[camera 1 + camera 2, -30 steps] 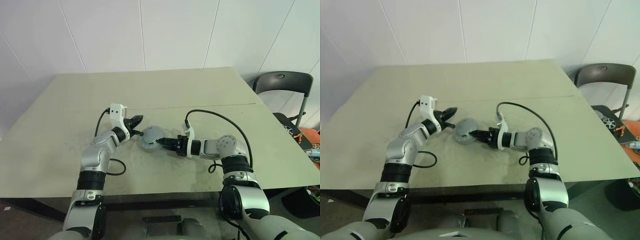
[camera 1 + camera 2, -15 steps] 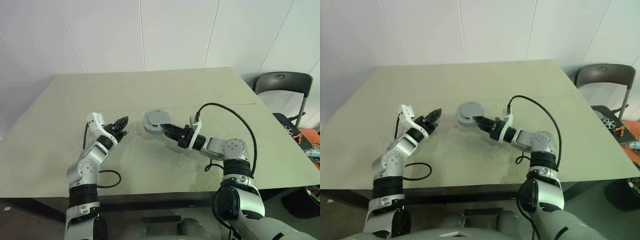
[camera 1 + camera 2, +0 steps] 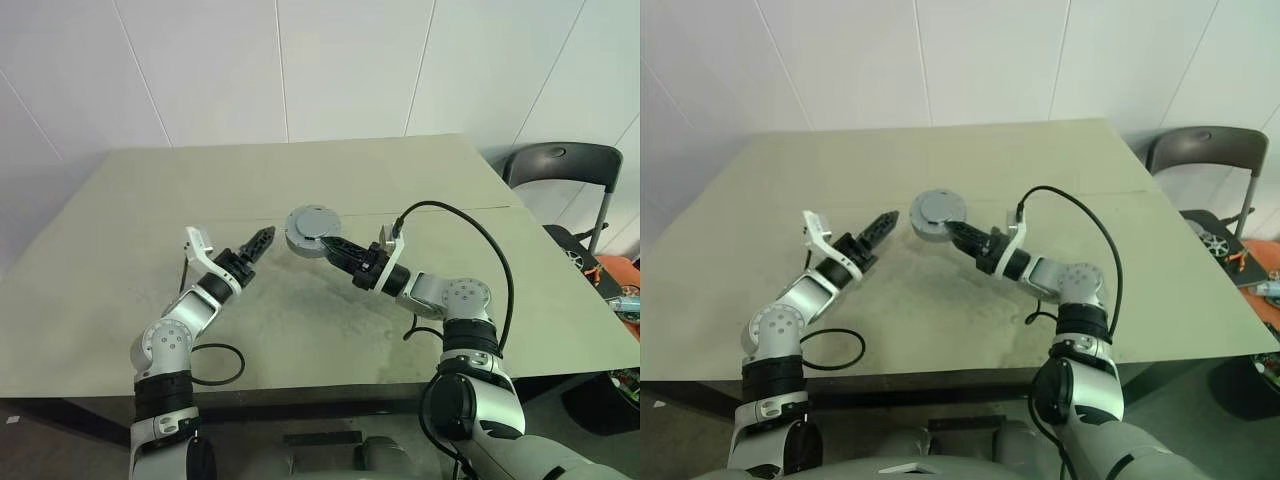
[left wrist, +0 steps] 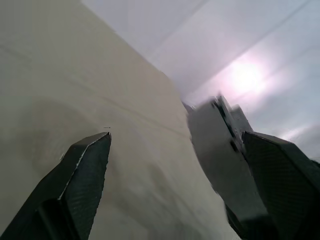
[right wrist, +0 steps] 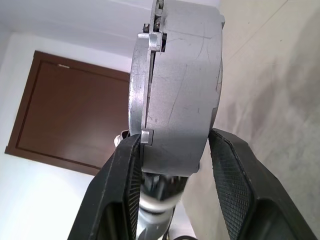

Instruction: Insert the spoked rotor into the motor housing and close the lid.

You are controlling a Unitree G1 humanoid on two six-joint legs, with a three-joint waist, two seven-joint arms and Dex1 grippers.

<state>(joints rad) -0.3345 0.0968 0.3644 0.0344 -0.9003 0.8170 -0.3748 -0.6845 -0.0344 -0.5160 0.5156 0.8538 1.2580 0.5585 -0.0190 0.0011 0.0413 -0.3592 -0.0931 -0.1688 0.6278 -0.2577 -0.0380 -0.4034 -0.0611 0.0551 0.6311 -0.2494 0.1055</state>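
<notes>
The right claw (image 3: 330, 243) is gripping the squat round silver motor housing (image 3: 310, 232) by its top and underside, with the light grey metal lid (image 3: 937, 209) on, above the beige worktop (image 3: 420, 180). The left claw (image 3: 262, 239) is gaping wide, empty, just beside it.
</notes>
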